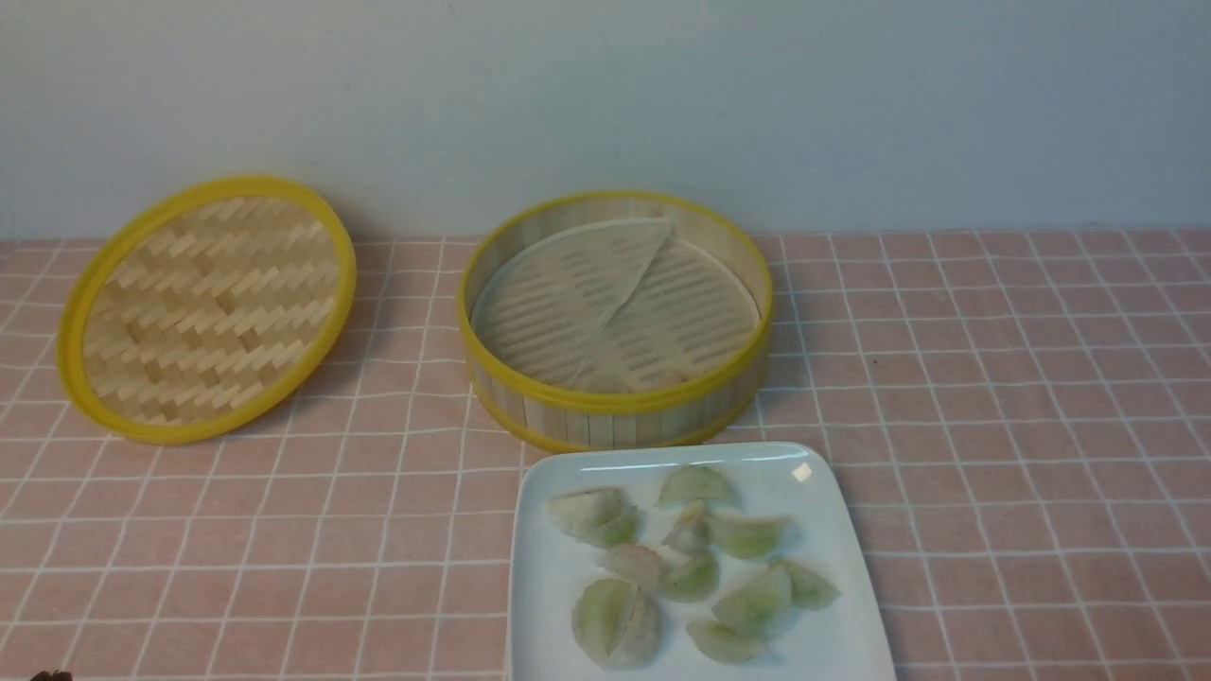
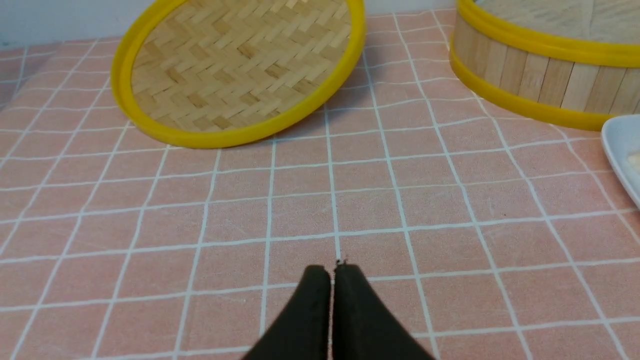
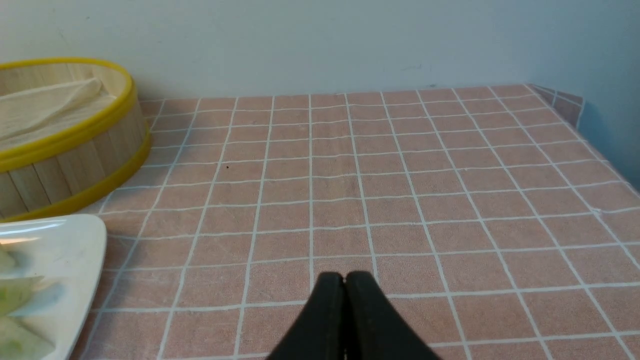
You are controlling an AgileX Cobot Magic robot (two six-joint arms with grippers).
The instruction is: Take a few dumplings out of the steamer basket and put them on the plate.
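Left gripper (image 2: 332, 270): fingers pressed together, holding nothing, low over bare checked cloth (image 2: 400, 200).
Right gripper (image 3: 345, 277): likewise closed and empty; cloth runs ahead to the wall.
Steamer basket (image 1: 615, 411): ahead, between both grippers.
Plate (image 1: 558, 577): just in front of the basket, carrying the dumplings (image 1: 691, 567).
Lid (image 2: 235, 75): ahead of the left gripper.

I read the round slatted bamboo steamer basket (image 1: 615, 416) and flat woven bamboo lid (image 1: 203, 307) as matt, the white square plate (image 1: 814, 653) as glossy, and the pink checked tablecloth (image 1: 1022, 397) as matt cloth.
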